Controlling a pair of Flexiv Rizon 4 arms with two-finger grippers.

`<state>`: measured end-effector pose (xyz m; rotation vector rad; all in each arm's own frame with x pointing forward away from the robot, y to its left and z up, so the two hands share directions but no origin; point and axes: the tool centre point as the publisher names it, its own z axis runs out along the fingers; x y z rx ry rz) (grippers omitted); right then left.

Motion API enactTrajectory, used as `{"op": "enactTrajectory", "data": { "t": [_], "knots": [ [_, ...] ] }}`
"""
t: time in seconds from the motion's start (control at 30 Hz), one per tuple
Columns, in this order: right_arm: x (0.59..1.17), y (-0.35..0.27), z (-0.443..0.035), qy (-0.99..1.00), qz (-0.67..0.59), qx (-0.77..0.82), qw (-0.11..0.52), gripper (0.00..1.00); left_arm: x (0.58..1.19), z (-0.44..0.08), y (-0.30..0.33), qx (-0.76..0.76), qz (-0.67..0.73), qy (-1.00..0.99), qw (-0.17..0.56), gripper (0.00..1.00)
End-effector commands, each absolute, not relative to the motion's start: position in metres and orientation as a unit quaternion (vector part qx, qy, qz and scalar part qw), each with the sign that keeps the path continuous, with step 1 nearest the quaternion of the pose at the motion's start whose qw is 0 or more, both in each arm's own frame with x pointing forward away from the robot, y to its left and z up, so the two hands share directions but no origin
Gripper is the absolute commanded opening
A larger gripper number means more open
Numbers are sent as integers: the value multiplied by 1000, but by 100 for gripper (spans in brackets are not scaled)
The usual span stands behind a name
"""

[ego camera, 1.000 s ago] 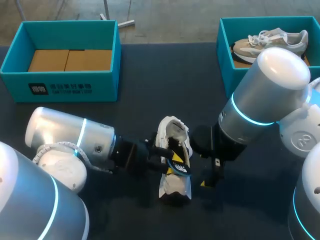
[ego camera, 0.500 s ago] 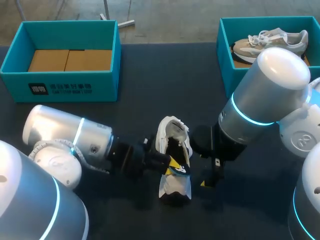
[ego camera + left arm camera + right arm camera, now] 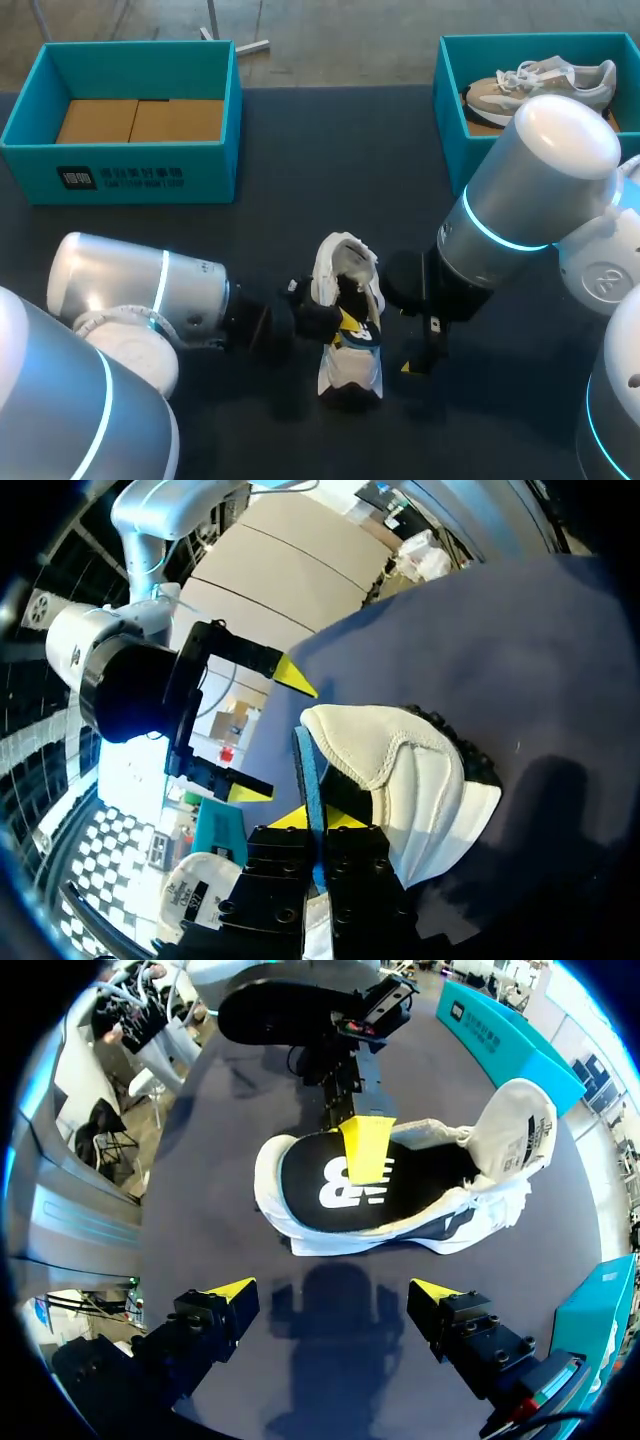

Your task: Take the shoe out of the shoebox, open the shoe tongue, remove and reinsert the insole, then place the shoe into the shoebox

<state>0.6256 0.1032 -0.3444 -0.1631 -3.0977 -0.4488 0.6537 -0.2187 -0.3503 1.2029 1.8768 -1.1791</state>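
From above, the white shoe stood on the dark table, between the two arms and well apart from both boxes. The left gripper was at the opening of the shoe, with its fingers closed on the insole. The right gripper was just beside the shoe on the other side and did not touch it. The teal shoebox at the far left had only a cardboard bottom inside. The other teal box at the far right contained a second shoe, beige and grey.

In the left wrist view, the two yellow tips were pressed together on the thin blue edge of the insole, which rose out of the shoe. Ahead of them was the right gripper, with its tips far from each other.

In the right wrist view, the right gripper was wide open with only table between its fingers. The shoe was ahead of it. One yellow finger of the left gripper lay on the black upper face of the insole.
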Motion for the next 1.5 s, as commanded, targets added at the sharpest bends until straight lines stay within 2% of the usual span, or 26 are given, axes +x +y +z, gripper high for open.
{"op": "enactTrajectory", "data": {
  "t": [0.03, 0.1, 0.13, 0.23, 0.33, 0.43, 0.77, 0.87, 1.33, 1.5],
  "knots": [
    [625, 104, -346, -988, -142, -53, 2, 100, 652, -354, -222, 446, -444, 714, 307, 0],
    [625, 104, -346, -988, -142, -53, 2, 100, 652, -353, -221, 437, -453, 717, 299, 0],
    [625, 104, -346, -988, -142, -53, 2, 100, 652, -352, -221, 433, -459, 718, 294, 4],
    [625, 104, -346, -988, -142, -53, 2, 100, 648, -348, -218, 422, -474, 721, 279, 27],
    [625, 104, -346, -988, -142, -53, 2, 100, 644, -344, -215, 409, -491, 723, 263, 40],
    [625, 104, -346, -988, -142, -53, 2, 100, 642, -337, -214, 397, -507, 723, 250, 38],
    [625, 104, -346, -988, -142, -53, 2, 100, 636, -325, -216, 379, -524, 730, 222, 20],
    [625, 104, -346, -988, -142, -53, 2, 100, 633, -328, -219, 385, -523, 729, 216, 0],
    [625, 104, -346, -988, -142, -53, 2, 100, 643, -353, -220, 456, -443, 710, 304, 0],
    [625, 104, -346, -988, -142, -53, 2, 100, 649, -357, -220, 453, -432, 715, 312, 0]
  ]
}}
